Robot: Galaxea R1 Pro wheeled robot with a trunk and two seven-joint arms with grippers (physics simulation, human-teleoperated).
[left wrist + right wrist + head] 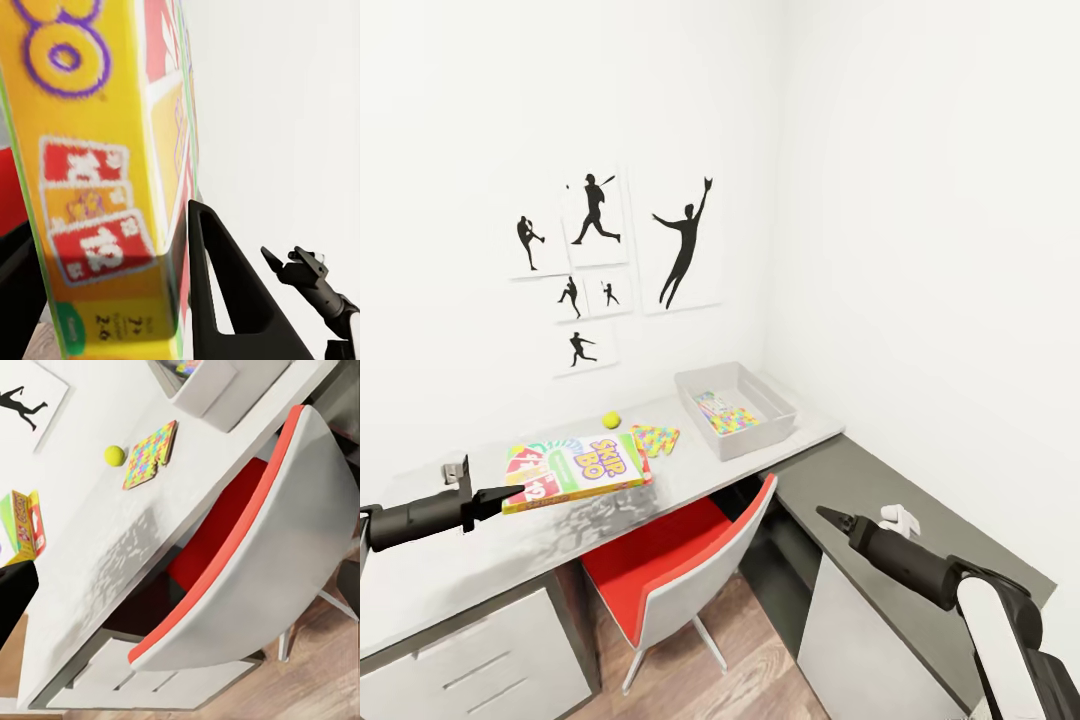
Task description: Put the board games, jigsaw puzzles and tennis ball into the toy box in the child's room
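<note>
The left end effector (510, 492) holds the Skip-Bo board game (575, 470) by its near-left end, above the bench (480, 560). The toy box (735, 408) sits far right on the bench, one jigsaw puzzle (726, 412) already inside. Carry the game right, high enough to clear the tennis ball (612, 420) and loose jigsaw puzzle (655, 438), level it over the rim, then release. The right end effector (828, 513) looks open, empty.

tennis ball (114, 455), jigsaw puzzle (149, 454), table (112, 547)
</note>
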